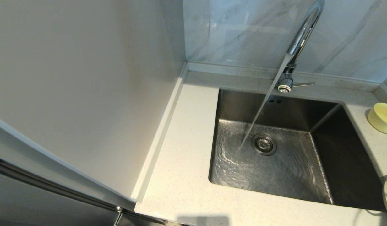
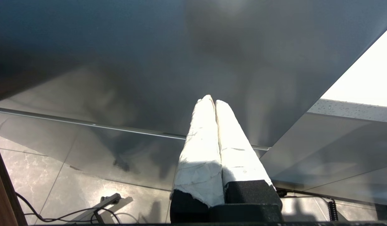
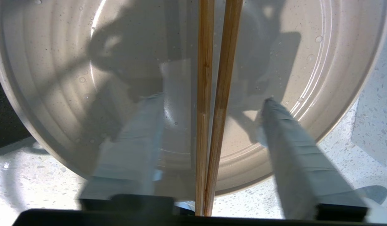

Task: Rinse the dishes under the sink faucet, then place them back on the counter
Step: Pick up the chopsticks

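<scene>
Since the right gripper straddles the pair of thin brown wooden chopsticks on the wet white round plate, jaws apart, they may roll aside.

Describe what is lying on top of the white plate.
The chopsticks lie side by side across the plate, between the right claw's open fingers. Water droplets dot it. Beneath the chopsticks stays hidden.

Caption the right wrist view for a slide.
Right gripper open astride the chopsticks lying across the wet white plate on the counter.
</scene>
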`<state>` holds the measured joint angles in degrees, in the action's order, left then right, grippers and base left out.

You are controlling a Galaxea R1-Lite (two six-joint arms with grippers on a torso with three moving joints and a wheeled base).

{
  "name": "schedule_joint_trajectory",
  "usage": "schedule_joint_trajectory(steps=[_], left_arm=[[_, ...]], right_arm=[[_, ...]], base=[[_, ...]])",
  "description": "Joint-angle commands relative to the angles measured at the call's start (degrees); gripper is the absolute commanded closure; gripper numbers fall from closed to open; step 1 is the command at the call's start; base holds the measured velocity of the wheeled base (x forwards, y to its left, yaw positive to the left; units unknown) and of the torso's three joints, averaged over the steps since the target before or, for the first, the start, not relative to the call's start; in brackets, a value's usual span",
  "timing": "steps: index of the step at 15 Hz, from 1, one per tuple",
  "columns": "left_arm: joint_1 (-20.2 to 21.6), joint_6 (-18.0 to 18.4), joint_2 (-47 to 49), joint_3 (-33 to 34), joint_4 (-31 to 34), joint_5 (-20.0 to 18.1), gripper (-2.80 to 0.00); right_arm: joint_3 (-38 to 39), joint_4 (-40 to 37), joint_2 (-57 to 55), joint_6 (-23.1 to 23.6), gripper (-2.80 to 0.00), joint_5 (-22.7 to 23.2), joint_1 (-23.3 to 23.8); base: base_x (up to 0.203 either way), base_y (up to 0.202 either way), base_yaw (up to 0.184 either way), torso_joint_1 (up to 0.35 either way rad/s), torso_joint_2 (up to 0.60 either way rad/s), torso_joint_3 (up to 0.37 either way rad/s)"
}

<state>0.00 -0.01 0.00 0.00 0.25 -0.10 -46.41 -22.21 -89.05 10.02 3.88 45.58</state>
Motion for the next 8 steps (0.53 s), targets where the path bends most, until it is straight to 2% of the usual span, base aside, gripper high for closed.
schedule_joint_trajectory(steps=[1,8], left_arm=[[0.00,0.01,0.00,0.00,0.01,0.01,0.00],[0.00,0.01,0.00,0.00,0.01,0.01,0.00]], right_arm=[[0.00,-0.11,-0.07,0.09,0.00,-0.01,0.03],[0.97,-0.11,0.11,0.00,0.00,0.17,0.03]], base=[[0.000,0.000,0.000,0.000,0.00,0.000],[0.000,0.000,0.000,0.000,0.00,0.000]])
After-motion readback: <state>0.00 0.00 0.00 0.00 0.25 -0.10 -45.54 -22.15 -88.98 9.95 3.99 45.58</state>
